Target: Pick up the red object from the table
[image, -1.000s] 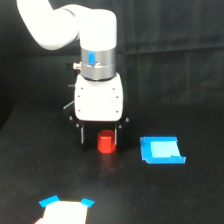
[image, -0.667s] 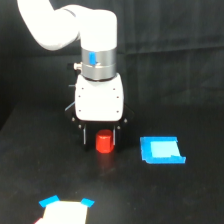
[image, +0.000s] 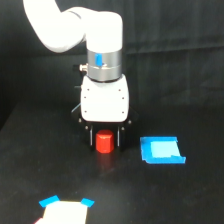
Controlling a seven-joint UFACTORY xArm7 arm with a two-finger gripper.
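Observation:
The red object (image: 104,142), a short red-orange block, stands on the black table (image: 45,165) directly under the white gripper body. My gripper (image: 105,139) straddles it, with one dark finger (image: 91,138) at its left side and the other at its right side, both a small gap away from it. The block's base looks level with the table surface, with a faint reflection just beneath it. The upper part of the block is visible below the gripper body.
A flat blue square piece (image: 161,150) lies on the table to the exterior view's right of the gripper. A white piece with blue corners (image: 65,210) sits at the bottom edge of the view. The white arm rises to the upper left.
The two fingers have drawn inward toward the red object's sides. The block stays at about the same place, while the gripper body has shifted a little to the right.

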